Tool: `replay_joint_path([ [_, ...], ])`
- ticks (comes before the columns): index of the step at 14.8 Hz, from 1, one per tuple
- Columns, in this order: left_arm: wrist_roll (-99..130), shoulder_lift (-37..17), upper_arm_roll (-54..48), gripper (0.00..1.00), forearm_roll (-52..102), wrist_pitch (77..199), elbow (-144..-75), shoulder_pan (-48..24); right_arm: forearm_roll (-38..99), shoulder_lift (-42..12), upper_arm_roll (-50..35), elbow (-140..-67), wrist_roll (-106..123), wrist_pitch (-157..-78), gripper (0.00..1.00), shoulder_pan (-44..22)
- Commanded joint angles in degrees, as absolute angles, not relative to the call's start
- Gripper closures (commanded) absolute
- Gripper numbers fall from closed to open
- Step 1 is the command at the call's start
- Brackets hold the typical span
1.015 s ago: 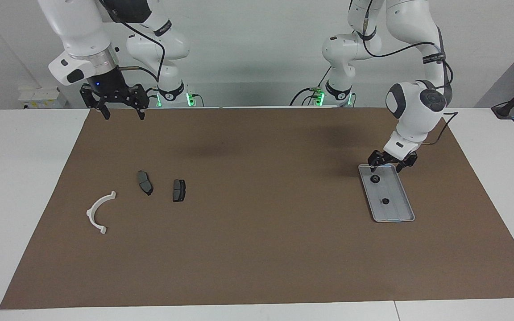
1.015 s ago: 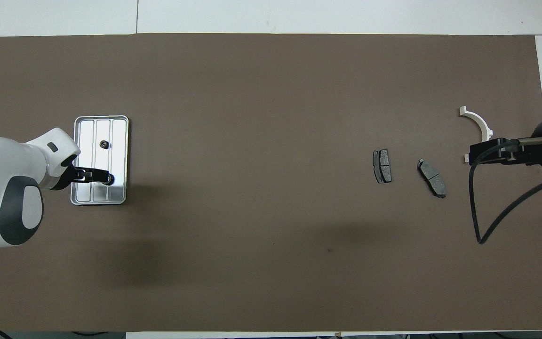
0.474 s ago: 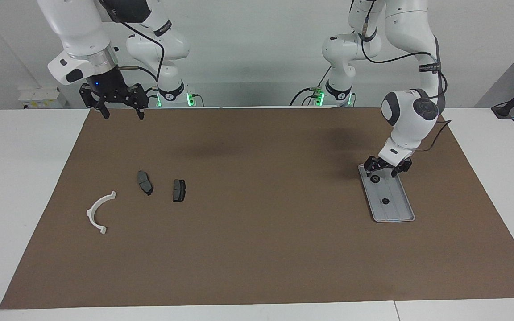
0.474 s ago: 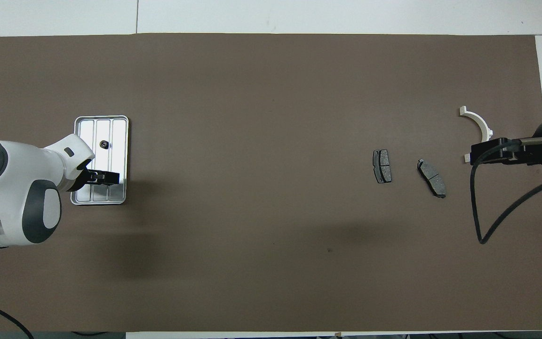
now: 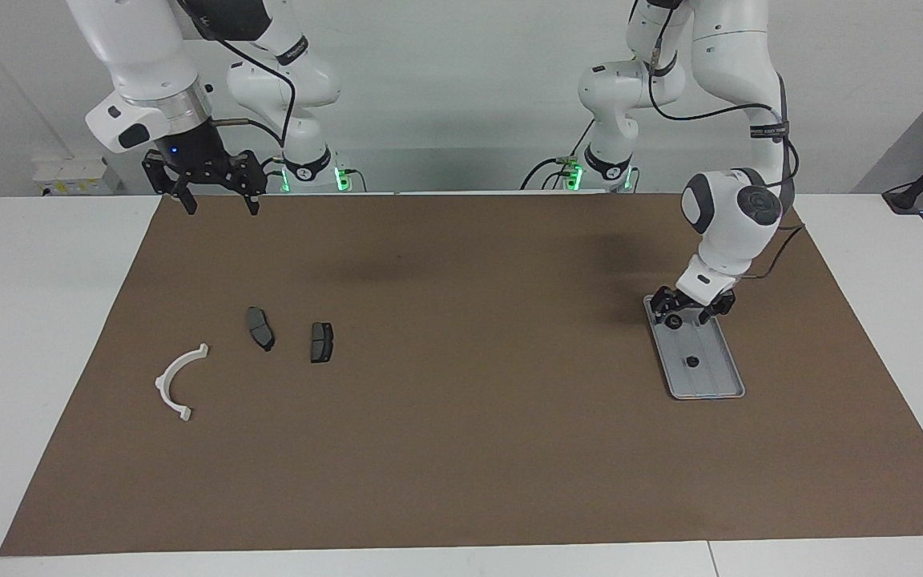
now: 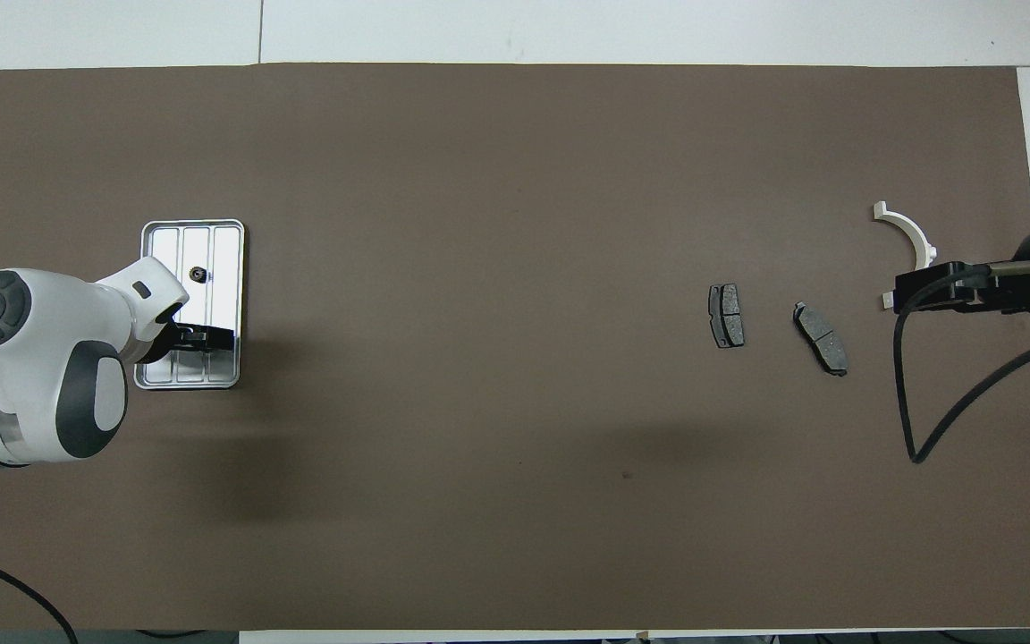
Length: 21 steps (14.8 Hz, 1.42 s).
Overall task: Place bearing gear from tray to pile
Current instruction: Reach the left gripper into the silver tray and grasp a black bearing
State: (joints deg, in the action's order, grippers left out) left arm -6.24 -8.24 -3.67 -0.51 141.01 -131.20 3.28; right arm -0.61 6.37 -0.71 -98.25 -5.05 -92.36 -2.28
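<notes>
The silver tray (image 5: pixel 714 377) lies on the brown mat at the left arm's end; it also shows in the overhead view (image 6: pixel 160 243). A black bearing gear (image 5: pixel 673 321) lies in the tray's end nearer to the robots. My left gripper (image 5: pixel 687 311) is open, down at that end, its fingers on either side of the gear; in the overhead view the left gripper (image 6: pixel 207 338) hides the gear. The pile is a white half-ring bracket (image 5: pixel 179 380) and two dark brake pads (image 5: pixel 260 328) (image 5: pixel 321 341). My right gripper (image 5: pixel 223 210) is open and waits high over the mat's edge.
A second small black part (image 5: pixel 691 361) lies in the middle of the tray, farther from the robots than the gear; it also shows in the overhead view (image 6: pixel 198 274). The brown mat (image 5: pixel 461 417) covers the white table.
My left gripper has come down and shifted a little toward the gear at the tray's near end, and its arm has swung in. The gear, tray and right arm have not moved.
</notes>
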Motion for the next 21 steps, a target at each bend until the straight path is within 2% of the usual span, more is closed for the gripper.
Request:
replay_joint_path([
  [1, -6.9, -8.0, -3.3, 0.14, -0.8, 141.7, -132.0, 2.8, 1.2, 7.6, -1.0, -99.5, -3.1, -92.4, 0.0, -1.4],
  [6, -7.2, -8.1, -3.4, 0.7, -0.8, 140.0, -130.5, 2.5, 1.2, 7.9, -1.0, -99.8, -3.1, -92.3, 0.0, -1.4],
  [7, -7.2, -8.2, -3.4, 0.79, -0.8, 139.0, -129.7, 2.4, 1.2, 7.9, -1.0, -99.8, -3.1, -92.3, 0.0, -1.4],
  [10, -7.3, -8.3, -3.4, 0.98, -0.9, 136.5, -127.0, 2.4, 1.2, 7.9, -0.9, -99.8, -3.0, -92.3, 0.0, -1.2],
  [12, -7.5, -8.3, -3.4, 1.0, -0.9, 131.5, -121.9, 2.4, 1.2, 7.9, -0.9, -99.8, -3.0, -92.3, 0.0, -1.2],
  [15, -6.7, -10.4, -4.0, 1.0, -0.8, 113.4, -104.7, 1.3, 1.2, 7.9, -0.9, -99.8, -3.1, -92.2, 0.0, -1.3],
  [17, 2.2, -12.7, -3.9, 1.0, -1.2, 105.6, -95.8, -4.3, 1.2, 7.9, -0.9, -99.8, -3.0, -92.2, 0.0, -1.2],
  [21, 24.7, -12.9, -4.0, 1.0, -2.5, 108.9, -97.0, -19.7, 1.2, 7.9, -0.8, -99.8, -3.0, -92.2, 0.0, -1.1],
])
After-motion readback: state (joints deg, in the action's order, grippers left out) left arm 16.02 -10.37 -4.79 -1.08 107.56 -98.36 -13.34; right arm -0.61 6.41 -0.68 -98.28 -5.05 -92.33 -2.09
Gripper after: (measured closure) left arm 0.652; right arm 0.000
